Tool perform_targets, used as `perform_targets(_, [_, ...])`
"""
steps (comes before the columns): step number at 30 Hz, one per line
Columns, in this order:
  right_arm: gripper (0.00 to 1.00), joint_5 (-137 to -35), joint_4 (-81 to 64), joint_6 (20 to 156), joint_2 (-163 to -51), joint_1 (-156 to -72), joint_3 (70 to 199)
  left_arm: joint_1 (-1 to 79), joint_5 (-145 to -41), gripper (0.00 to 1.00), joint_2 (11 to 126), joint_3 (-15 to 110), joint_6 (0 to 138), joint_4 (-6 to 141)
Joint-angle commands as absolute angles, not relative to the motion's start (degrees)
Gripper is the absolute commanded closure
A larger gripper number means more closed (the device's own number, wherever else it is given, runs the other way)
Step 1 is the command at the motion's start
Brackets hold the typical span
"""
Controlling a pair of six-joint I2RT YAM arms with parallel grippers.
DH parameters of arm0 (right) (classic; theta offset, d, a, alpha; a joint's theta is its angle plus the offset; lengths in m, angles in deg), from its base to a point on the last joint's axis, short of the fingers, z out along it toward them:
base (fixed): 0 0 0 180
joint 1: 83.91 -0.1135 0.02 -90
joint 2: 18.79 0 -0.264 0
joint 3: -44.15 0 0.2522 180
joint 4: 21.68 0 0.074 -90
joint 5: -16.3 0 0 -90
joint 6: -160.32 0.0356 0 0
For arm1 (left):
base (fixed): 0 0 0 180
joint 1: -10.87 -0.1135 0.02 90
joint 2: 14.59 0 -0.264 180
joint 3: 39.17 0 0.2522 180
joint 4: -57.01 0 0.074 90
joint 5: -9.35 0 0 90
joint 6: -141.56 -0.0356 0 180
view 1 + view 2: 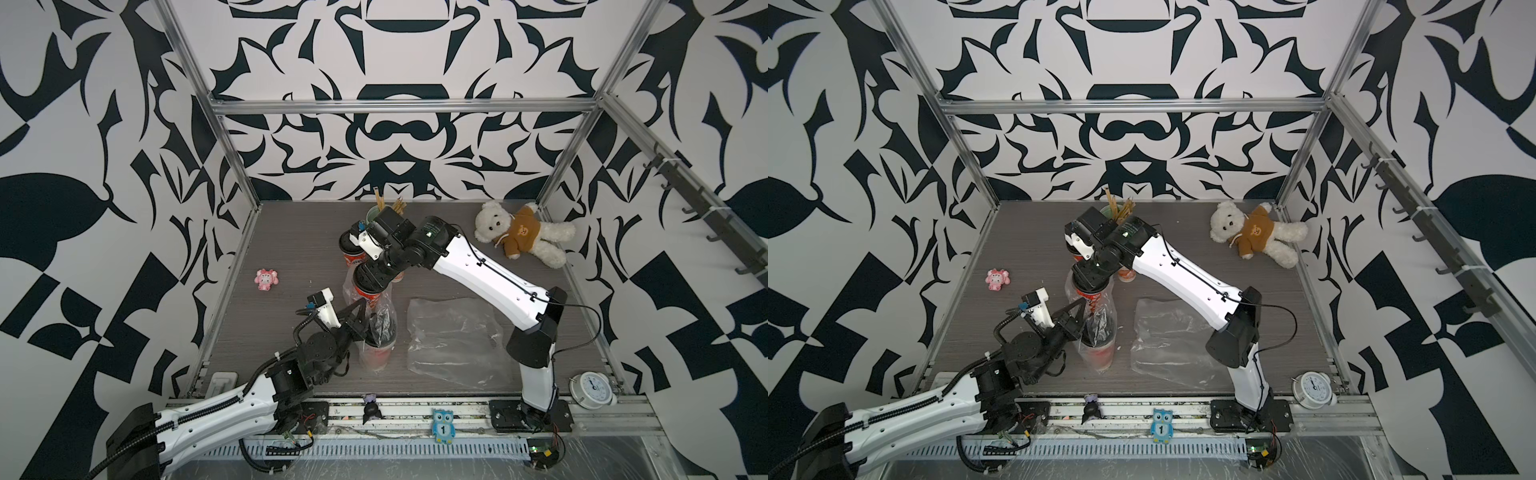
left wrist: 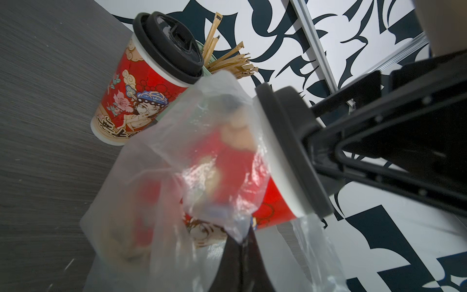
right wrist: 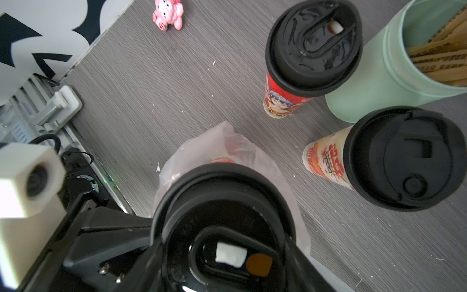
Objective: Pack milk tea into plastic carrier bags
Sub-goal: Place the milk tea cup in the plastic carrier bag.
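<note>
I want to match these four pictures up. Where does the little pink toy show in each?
In a top view: pink toy lies on the table left of the cups.
In a top view: same place.
Left wrist: not in it.
Right wrist: on the table beside the wall.
Shared landmark: the bundle of sticks, in all four.

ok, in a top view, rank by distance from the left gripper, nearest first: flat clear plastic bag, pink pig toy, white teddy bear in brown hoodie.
From the left gripper:
1. Flat clear plastic bag, lying just to its right.
2. Pink pig toy, off to its left.
3. White teddy bear in brown hoodie, far back right.
</note>
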State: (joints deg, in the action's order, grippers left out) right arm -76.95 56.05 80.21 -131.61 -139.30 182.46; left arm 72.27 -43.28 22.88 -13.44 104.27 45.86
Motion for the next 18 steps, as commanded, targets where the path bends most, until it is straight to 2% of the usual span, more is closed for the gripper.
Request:
perform_targets(1, [0.84,-74.6,54.14,79.07,-129.6,-140.22,182.46,72.44,-41.77,1.0,22.72,-12.24,102.73,43.35])
perform_targets(18, [0.85,-71.58,59.51,77.02,-133.14,-141.47,184.3,72.43,-41.28,1.0,25.17,-11.06,100.01,39.26])
